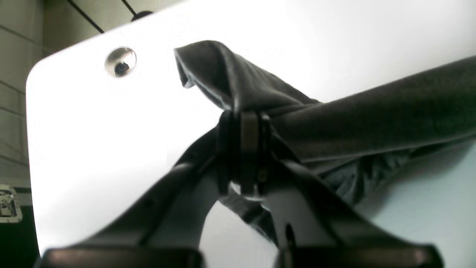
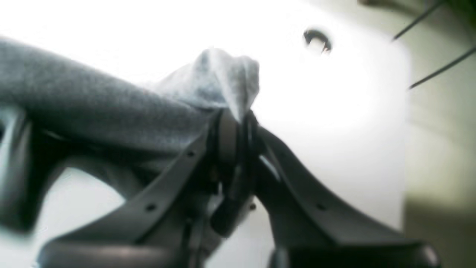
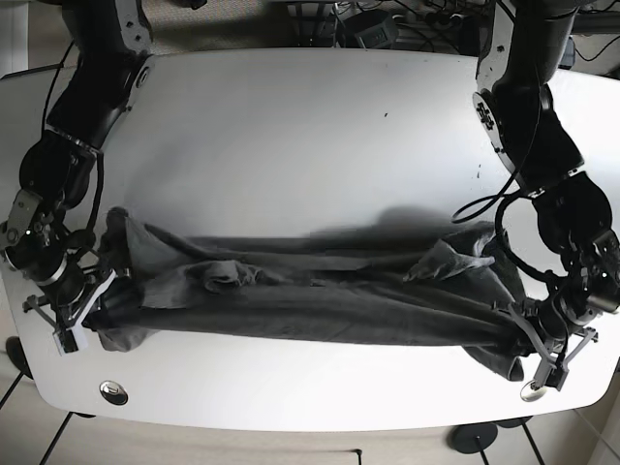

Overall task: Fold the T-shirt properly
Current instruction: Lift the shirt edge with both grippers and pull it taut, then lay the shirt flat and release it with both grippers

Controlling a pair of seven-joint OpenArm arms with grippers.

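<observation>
A dark grey T-shirt (image 3: 310, 291) lies stretched and bunched across the front of the white table (image 3: 310, 126), lifted at both ends. My left gripper (image 1: 245, 123) is shut on a fold of the T-shirt (image 1: 372, 115) at the base view's right end (image 3: 523, 339). My right gripper (image 2: 236, 126) is shut on another fold of the T-shirt (image 2: 111, 111) at the base view's left end (image 3: 102, 295). The cloth hangs taut between the two grippers, close to the table's near edge.
A round metal grommet (image 3: 113, 391) sits in the table's front left corner and another (image 3: 530, 391) in the front right corner. Cables and equipment (image 3: 387, 24) lie behind the table's far edge. Both arms reach in over the table's far edge.
</observation>
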